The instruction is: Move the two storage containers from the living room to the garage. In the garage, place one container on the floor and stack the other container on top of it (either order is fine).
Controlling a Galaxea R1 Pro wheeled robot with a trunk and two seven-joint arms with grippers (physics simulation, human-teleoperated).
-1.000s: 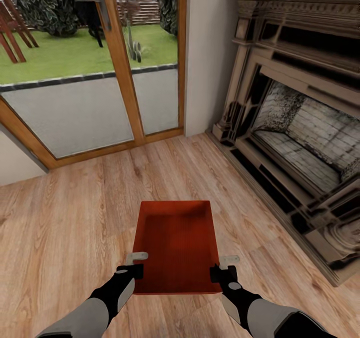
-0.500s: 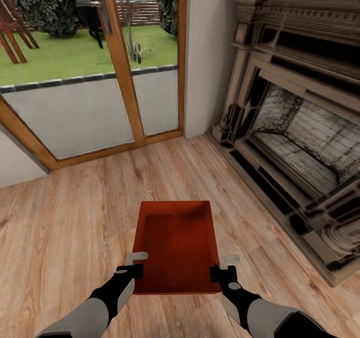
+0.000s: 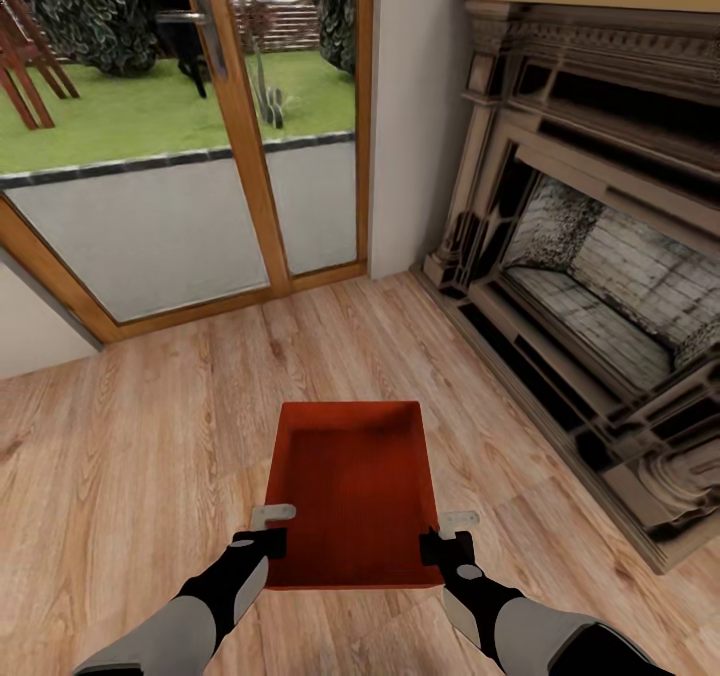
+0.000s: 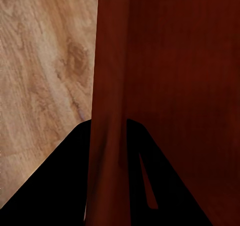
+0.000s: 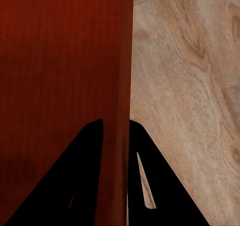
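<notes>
I carry one orange-red open-top storage container (image 3: 352,491) in front of me, above the light wood plank floor of the living room. My left gripper (image 3: 272,528) is shut on its left wall near the front corner, and my right gripper (image 3: 445,534) is shut on its right wall. In the left wrist view the container wall (image 4: 107,110) runs between the two dark fingers (image 4: 55,186). The right wrist view shows the other wall (image 5: 119,100) pinched between that gripper's fingers (image 5: 75,181). The bin is empty inside.
A large ornate dark fireplace (image 3: 590,256) stands along the right. Ahead on the left is a wood-framed glass door (image 3: 200,156) looking onto a patio and lawn. A white wall strip (image 3: 410,106) separates them. Wood floor (image 3: 130,456) stretches left and ahead.
The whole head view has shifted slightly, with the fireplace showing a little more of its mantel: the camera moved. The container and both grippers hold the same pose.
</notes>
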